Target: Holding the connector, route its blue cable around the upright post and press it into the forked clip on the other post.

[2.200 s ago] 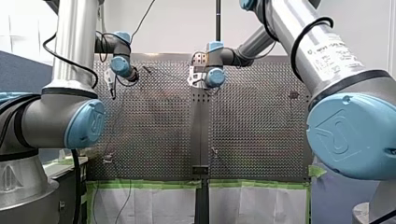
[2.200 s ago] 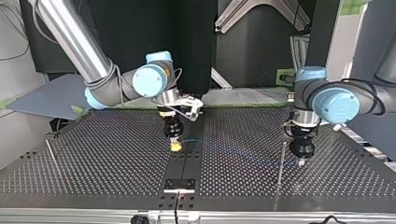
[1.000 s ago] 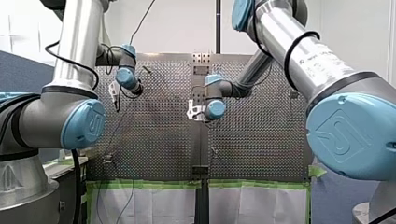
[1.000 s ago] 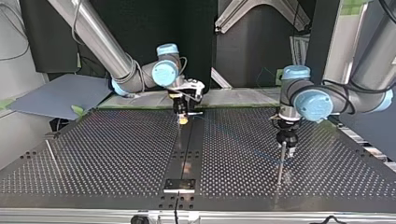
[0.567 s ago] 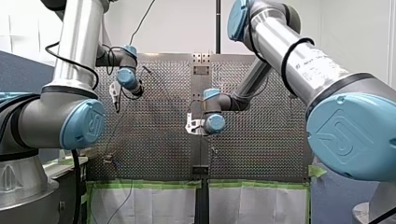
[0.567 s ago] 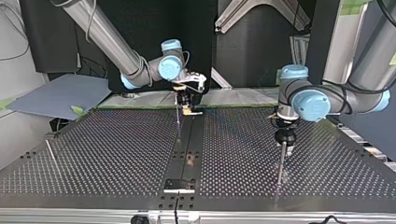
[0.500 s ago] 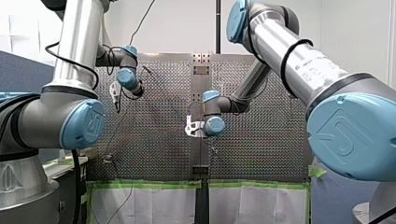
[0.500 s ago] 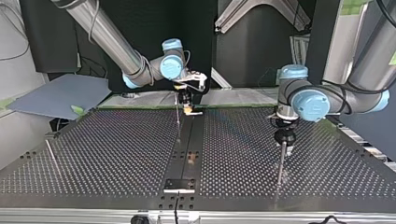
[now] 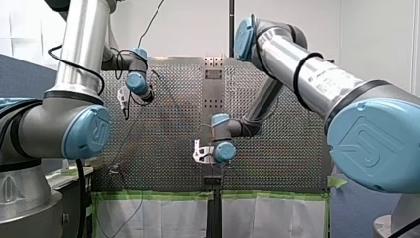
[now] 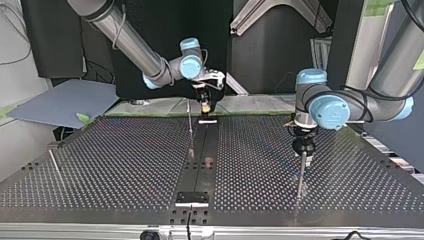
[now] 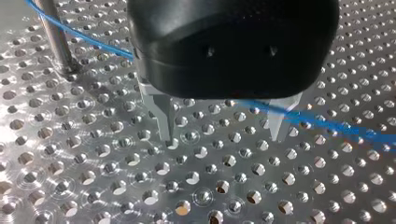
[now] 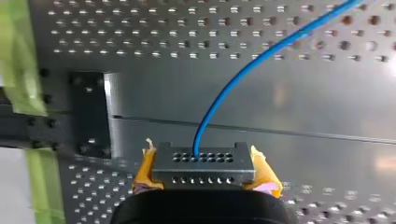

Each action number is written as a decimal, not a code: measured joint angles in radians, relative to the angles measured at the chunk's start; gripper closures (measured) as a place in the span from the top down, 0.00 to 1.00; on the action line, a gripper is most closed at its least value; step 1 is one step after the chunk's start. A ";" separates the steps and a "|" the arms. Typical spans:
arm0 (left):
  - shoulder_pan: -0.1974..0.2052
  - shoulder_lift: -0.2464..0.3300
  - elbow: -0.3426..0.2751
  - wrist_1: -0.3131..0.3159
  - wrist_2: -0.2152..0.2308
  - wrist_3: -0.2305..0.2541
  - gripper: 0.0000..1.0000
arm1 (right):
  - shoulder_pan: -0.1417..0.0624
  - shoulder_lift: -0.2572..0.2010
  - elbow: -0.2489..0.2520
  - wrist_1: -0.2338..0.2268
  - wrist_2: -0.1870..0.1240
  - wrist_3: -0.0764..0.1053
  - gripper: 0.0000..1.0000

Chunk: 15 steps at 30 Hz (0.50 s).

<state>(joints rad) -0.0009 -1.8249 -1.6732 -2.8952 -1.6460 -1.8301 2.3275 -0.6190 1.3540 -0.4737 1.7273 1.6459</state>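
In the right wrist view my right gripper (image 12: 201, 170), with yellow pads, is shut on a grey connector (image 12: 201, 162) full of small holes. The blue cable (image 12: 198, 140) rises from the connector and curves away over the table. In the top view that gripper (image 10: 205, 107) hangs at the table's far edge, beside a thin upright post (image 10: 190, 130). My left gripper (image 11: 222, 128) stands open just above the table, its metal fingers (image 11: 163, 119) apart. The blue cable (image 11: 93, 41) passes a post (image 11: 53, 37) and runs under the gripper's body. In the top view my left gripper (image 10: 303, 150) sits at the top of that post (image 10: 300, 175).
The perforated metal table (image 10: 125, 165) has a smooth centre strip with a black plate (image 10: 192, 197) at the near edge of the top view. A third thin post (image 10: 55, 165) leans at that view's left. Green tape (image 12: 18, 56) lines the table's edge.
My right arm has carried the connector from mid-table to the table's far edge in the top view, downward in the front view. My left gripper has shifted slightly toward the post and stays open.
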 joint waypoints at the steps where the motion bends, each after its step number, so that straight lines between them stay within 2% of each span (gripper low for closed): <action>1: 0.000 0.000 0.000 0.000 -0.002 0.000 1.00 | 0.000 0.009 0.000 -0.006 0.001 0.000 0.00; 15: 0.000 0.000 -0.001 0.003 -0.023 0.002 1.00 | -0.012 0.124 0.000 -0.063 0.023 0.001 0.00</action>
<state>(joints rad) -0.0009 -1.8253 -1.6744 -2.8923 -1.6695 -1.8278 2.3158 -0.4949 1.3541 -0.5363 1.7507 1.6465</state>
